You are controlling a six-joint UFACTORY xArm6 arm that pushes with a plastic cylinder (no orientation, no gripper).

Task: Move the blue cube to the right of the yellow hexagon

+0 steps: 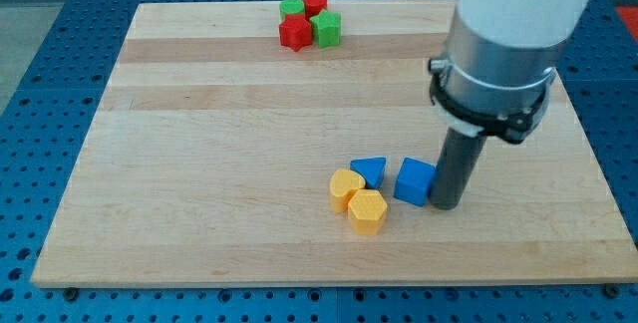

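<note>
Blue in colour, the cube (415, 181) is seen lying on the near right part of the wooden board (199, 163), a little right of the board's middle. Touching its right side, or very nearly so, is my tip (443, 204), the lower end of the dark rod, which is planted on the board just beside the cube. No fingers are carried by the rod, so nothing is grasped; the cube is only met from the side.

Just left of the cube, a blue wedge-like block (370, 170) is found, its exact shape not clearly made out. Below and left of that, the yellow hexagon (367, 210) is placed, nearer the view's bottom, with a second yellow block (346, 188) touching it on its far left. The blue cube is thus already set to the right of the yellow pair, slightly farther back.

Well apart, at the far edge, four small blocks are clustered together: a green one (291, 7), a red cylinder (315, 3), a red block (295, 33) and a green block (326, 29).
</note>
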